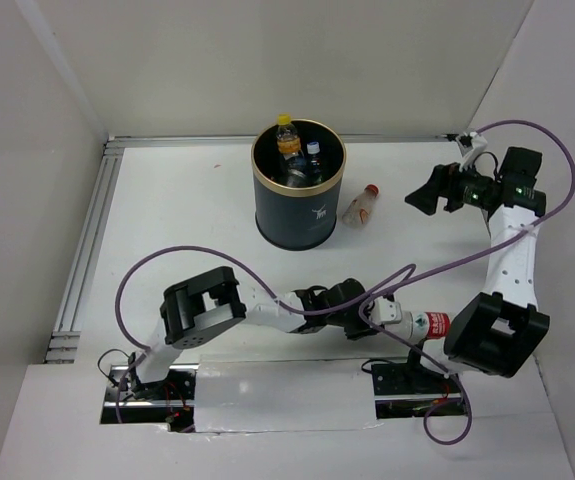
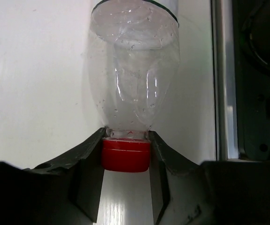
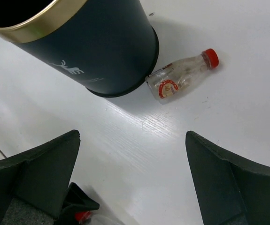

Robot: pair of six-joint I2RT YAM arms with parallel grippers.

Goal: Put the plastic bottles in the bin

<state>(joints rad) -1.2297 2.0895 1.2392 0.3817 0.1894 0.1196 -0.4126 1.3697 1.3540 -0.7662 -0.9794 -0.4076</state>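
Left gripper (image 2: 126, 140) tight on red cap (image 2: 125, 155) of clear bottle (image 2: 135, 70) — right gripper (image 3: 133, 138) wide apart, empty.

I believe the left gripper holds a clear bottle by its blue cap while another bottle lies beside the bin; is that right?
Not quite: the cap is red, as the left wrist view shows. The left gripper holds the clear bottle by it, and another bottle lies beside the bin.

The left arm (image 1: 267, 310) & right arm (image 1: 512, 255) are showing smooth white tube parts w/ chunky black box joints. Thin purple cables (image 1: 527, 123) are looping off both. Small green lights (image 1: 497, 184) are glowing by the right wrist. The right gripper (image 3: 133, 135) is showing 2 dull black wedge fingers (image 3: 41, 173).
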